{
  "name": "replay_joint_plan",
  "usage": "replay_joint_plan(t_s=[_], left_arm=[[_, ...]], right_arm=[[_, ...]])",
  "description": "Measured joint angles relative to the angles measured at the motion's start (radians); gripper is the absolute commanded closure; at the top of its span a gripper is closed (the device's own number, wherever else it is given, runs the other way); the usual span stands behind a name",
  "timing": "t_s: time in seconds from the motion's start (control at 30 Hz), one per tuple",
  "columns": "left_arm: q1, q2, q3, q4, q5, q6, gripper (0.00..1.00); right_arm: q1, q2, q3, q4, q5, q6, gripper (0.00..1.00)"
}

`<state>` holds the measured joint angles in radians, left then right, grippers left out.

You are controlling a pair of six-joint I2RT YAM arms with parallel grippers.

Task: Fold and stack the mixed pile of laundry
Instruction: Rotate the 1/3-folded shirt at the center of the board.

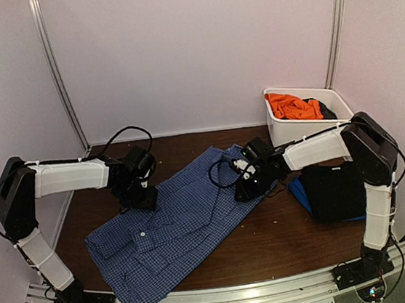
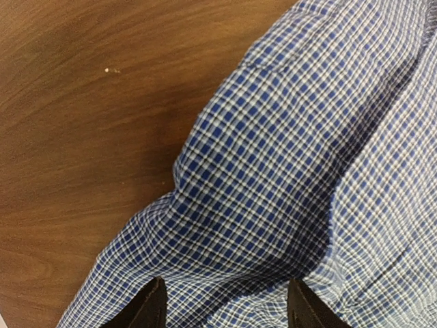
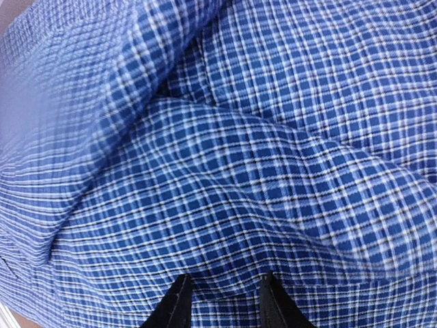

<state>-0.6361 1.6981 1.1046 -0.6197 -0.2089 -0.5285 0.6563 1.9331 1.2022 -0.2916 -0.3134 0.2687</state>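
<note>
The blue-and-white checked shirt [image 1: 174,220] lies spread across the brown table, collar toward the back right. My left gripper [image 1: 140,199] is down at the shirt's far left edge. In the left wrist view it [image 2: 225,307] stands open, its fingers wide apart over rumpled shirt cloth [image 2: 293,171]. My right gripper [image 1: 245,190] is low on the shirt's far right part. Seen from the right wrist, it [image 3: 222,301] is open but narrow, fingertips astride a raised ridge of the cloth [image 3: 239,171]. An orange T-shirt [image 1: 292,105] lies in the tub. A black garment [image 1: 335,191] lies folded on a blue piece [image 1: 300,193].
The white plastic tub [image 1: 281,131] stands at the back right, just behind my right arm. The folded black and blue stack sits at the right edge of the table. Bare wood [image 2: 82,137] shows to the left of the shirt. Pale walls close in the back and sides.
</note>
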Motion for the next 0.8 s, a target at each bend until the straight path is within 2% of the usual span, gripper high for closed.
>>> replay_joint_plan(t_s=[0.13, 0.33, 0.67, 0.8], left_arm=[[0.015, 0.015, -0.031, 0.003, -0.001, -0.005, 0.39], [0.029, -0.013, -0.063, 0.002, -0.004, -0.009, 0.36], [0.025, -0.068, -0.119, 0.049, 0.044, -0.004, 0.44], [-0.02, -0.031, -0.158, 0.068, 0.077, -0.016, 0.52]], right_arm=[[-0.003, 0.066, 0.059, 0.013, 0.019, -0.003, 0.69], [-0.027, 0.208, 0.248, 0.029, 0.068, -0.032, 0.72], [-0.118, 0.558, 0.835, -0.129, 0.177, -0.113, 0.72], [-0.137, 0.625, 0.958, -0.177, 0.187, -0.128, 0.72]])
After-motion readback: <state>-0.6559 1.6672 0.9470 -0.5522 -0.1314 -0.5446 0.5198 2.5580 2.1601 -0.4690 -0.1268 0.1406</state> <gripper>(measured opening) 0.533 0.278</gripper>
